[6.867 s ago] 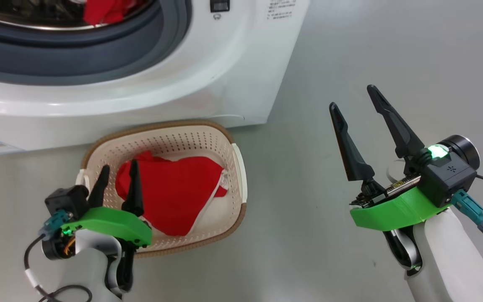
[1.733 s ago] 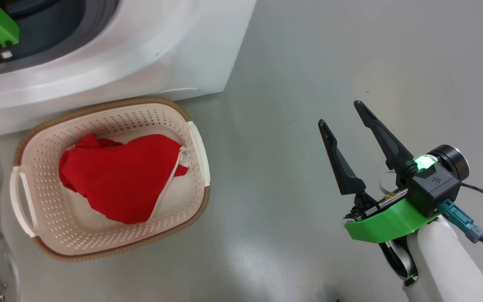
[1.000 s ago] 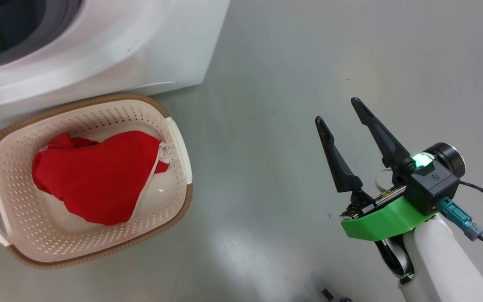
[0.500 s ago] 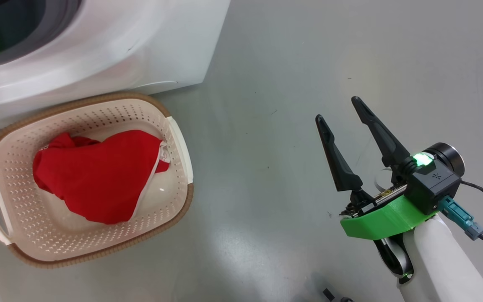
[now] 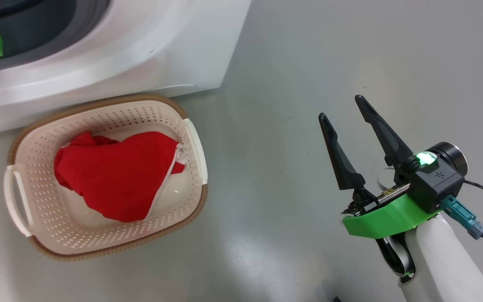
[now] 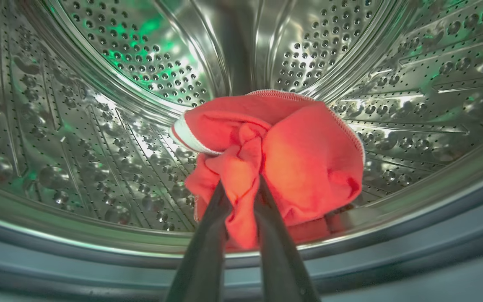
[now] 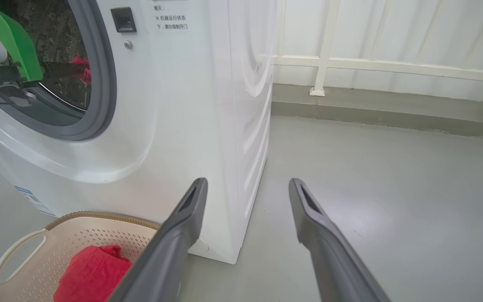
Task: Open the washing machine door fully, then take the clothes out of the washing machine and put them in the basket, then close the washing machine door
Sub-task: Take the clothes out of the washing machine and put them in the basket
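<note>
- The red garment (image 6: 283, 159) in play sits at the centre of the left wrist view. It is bunched on the lower curve of the steel drum (image 6: 99, 105), near the front lip, with a white-trimmed edge showing at its left.
- The left jaws are closed narrow on a fold of that garment. Their two dark fingers (image 6: 203, 256) rise from the bottom middle of the frame with cloth pinched between them, and most of the bundle lies to the right of the grip.
- The step in hand appears to be drawing this piece out of the washing machine (image 5: 141, 50) and carrying it to the basket.
- To do it well, the arm should lift a little first so the bundle clears the drum lip and the grey rubber ring (image 6: 392, 268) along the bottom of the frame. It should then pull straight back through the opening.
- Only a fold is gripped, so a slow, even pull guards against slipping or snagging.
- The basket (image 5: 103, 251) stands on the floor (image 5: 308, 63) at the lower left of the head view, close against the machine's front. A second red garment (image 5: 115, 176) already lies in it.
- Release is best made low over the basket, so trailing cloth lands inside the brown rim.
- The right jaws are wide open and empty at the right of the head view, well apart from the basket and out of the left arm's path.
</note>
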You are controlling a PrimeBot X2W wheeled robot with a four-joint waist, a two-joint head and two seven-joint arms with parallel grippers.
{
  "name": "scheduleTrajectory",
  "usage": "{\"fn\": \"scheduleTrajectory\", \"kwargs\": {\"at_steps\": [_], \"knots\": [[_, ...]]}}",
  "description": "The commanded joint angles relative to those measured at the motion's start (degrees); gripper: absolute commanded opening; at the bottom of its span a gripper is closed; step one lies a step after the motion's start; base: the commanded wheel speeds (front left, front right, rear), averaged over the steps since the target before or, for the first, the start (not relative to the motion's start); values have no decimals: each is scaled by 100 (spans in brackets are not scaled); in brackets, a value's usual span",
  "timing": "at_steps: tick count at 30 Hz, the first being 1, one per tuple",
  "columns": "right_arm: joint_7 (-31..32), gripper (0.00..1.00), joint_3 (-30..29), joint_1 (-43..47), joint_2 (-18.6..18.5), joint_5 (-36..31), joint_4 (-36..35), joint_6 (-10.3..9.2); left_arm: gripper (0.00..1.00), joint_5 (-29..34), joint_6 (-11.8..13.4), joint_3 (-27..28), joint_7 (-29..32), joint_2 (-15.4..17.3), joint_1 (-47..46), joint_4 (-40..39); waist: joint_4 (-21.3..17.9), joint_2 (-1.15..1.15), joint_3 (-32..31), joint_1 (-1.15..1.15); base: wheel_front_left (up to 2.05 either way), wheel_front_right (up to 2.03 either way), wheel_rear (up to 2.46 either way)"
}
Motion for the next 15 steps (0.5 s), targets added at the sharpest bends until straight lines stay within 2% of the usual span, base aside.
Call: {"fn": "scheduleTrajectory", "kwargs": {"at_steps": [1,10,15], "knots": [[-36,100,68,-11,-20,36,-140,20,0,-47,-49,20,-88,235,93,-178,64,0,-57,0,0,0,0],[-36,100,28,43,-52,12,-119,20,0,-135,-96,-41,-390,91,644,-750,280,0,-319,0,0,0,0],[-36,100,-5,94,-53,3,-103,20,0,-130,-102,4,-406,33,1113,-1489,359,0,-470,0,0,0,0]]}}
